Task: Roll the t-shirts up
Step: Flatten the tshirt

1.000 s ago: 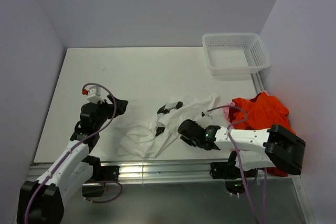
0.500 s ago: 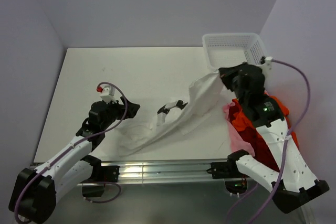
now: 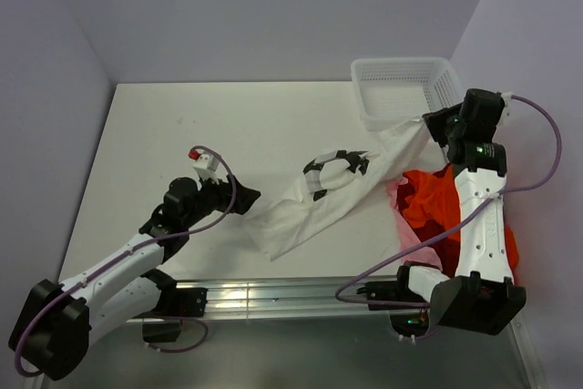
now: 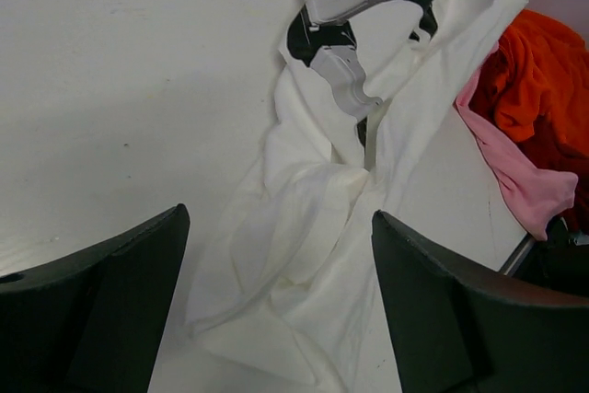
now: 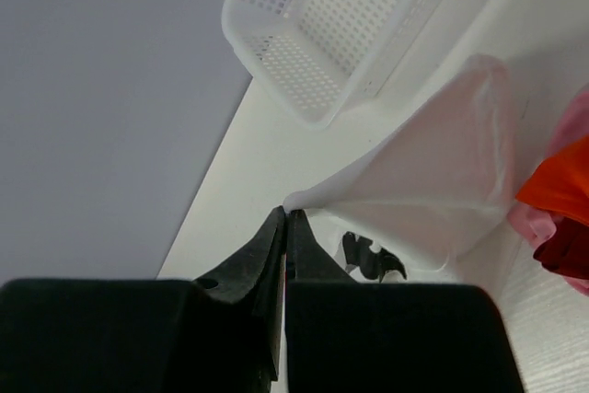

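T-shirt [image 3: 301, 216] farther right, in right tool [image 3: 434, 120]

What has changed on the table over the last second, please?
The right gripper, shut on the white t-shirt, swung from the front edge back toward the mesh basket, stretching the shirt out long, print upward. The open left gripper crept right toward it. Basket and orange-red t-shirts stayed put.

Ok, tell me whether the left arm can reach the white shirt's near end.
Probably yes: the loose end of the white shirt lies just ahead of the left arm, jaws open, nothing between.
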You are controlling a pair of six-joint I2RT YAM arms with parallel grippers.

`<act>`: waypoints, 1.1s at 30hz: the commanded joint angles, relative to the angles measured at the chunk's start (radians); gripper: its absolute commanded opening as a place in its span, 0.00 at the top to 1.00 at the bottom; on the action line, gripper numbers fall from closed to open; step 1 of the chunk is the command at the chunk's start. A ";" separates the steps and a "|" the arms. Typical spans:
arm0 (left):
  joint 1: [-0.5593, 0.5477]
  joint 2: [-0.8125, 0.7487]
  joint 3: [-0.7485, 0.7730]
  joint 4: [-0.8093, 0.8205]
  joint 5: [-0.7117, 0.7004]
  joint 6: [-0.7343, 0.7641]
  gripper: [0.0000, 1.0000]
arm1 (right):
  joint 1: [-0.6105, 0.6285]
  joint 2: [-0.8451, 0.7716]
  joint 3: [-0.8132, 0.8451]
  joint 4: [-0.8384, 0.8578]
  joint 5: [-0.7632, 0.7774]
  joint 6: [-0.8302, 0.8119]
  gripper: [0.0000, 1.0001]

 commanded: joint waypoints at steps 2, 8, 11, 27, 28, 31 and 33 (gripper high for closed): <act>-0.073 0.066 0.075 0.051 0.020 0.056 0.15 | -0.047 -0.007 0.005 0.053 -0.038 -0.003 1.00; -0.228 0.149 0.141 0.002 -0.087 0.109 0.16 | -0.047 -0.090 -0.173 0.138 0.026 0.009 1.00; -0.276 0.187 0.176 -0.068 -0.174 0.080 0.16 | -0.047 -0.187 -0.309 0.223 0.096 0.049 1.00; -0.282 -0.089 0.130 -0.412 -0.153 -0.258 0.23 | -0.047 -0.202 -0.451 0.316 0.138 0.028 1.00; -0.282 -0.060 0.129 -0.423 -0.144 -0.270 0.24 | -0.047 -0.207 -0.480 0.339 0.141 0.026 1.00; -0.282 -0.017 0.100 -0.395 -0.084 -0.313 0.27 | -0.047 -0.227 -0.526 0.365 0.171 0.032 1.00; -0.282 -0.015 0.065 -0.351 -0.087 -0.347 0.26 | -0.048 -0.240 -0.541 0.370 0.212 0.035 1.00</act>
